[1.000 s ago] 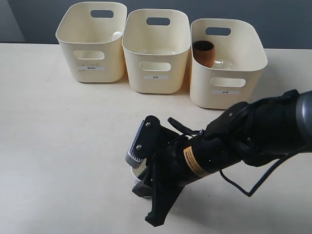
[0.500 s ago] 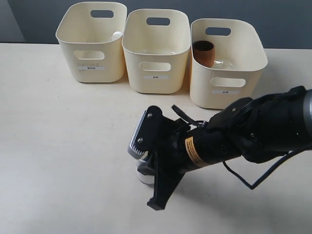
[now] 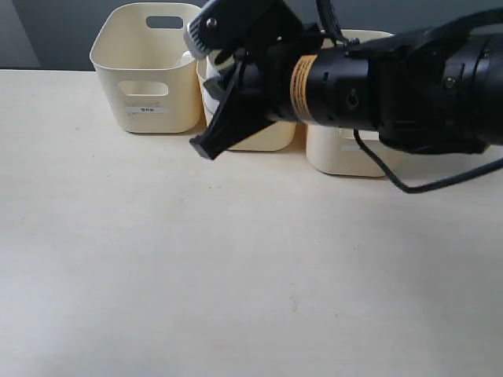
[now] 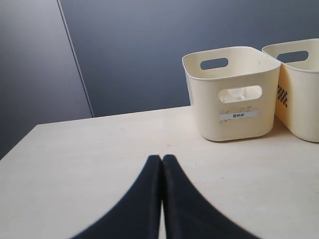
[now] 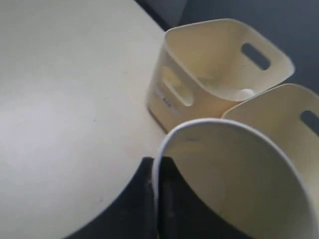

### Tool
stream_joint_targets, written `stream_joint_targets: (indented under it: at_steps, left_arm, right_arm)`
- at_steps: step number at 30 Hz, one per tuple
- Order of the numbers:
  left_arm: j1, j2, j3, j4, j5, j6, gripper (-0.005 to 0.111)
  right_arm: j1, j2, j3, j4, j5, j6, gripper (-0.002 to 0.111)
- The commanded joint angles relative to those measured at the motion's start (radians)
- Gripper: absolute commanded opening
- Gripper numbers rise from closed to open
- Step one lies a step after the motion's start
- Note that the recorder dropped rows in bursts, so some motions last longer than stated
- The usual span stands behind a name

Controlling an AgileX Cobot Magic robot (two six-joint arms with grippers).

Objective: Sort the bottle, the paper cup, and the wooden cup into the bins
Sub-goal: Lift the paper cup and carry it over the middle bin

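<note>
Upper middle in the exterior view, right gripper (image 5: pixel 156 167) pinches the paper cup (image 5: pixel 234 174) by the rim; mouth faces the wrist lens, long axis receding. Left gripper (image 4: pixel 162 160) jaws together.

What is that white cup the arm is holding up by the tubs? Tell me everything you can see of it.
The paper cup is white and thin-walled, with a rolled rim and a plain inside that looks empty. The right gripper pinches its wall at the rim, one finger inside and one outside. It hangs in the air close to the cream bins, touching nothing else that shows.
</note>
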Motion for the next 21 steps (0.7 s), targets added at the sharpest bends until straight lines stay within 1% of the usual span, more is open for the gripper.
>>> stream_joint_targets:
  at_steps: [1, 5, 8, 21]
  left_arm:
    - [0.000, -0.005, 0.002, 0.000, -0.007, -0.002, 0.000]
    - [0.000, -0.005, 0.002, 0.000, -0.007, -0.002, 0.000]
    - [0.000, -0.005, 0.002, 0.000, -0.007, -0.002, 0.000]
    - [0.000, -0.005, 0.002, 0.000, -0.007, -0.002, 0.000]
  right_arm:
    - [-0.015, -0.009, -0.071, -0.025, 0.045, -0.004, -0.001]
    - [-0.058, 0.002, -0.138, 0.021, 0.088, 0.003, -0.001]
    - [-0.109, 0.029, -0.171, 0.058, 0.069, 0.004, -0.001]
    - [-0.287, 0.235, -0.273, 0.093, -0.121, 0.029, -0.001]
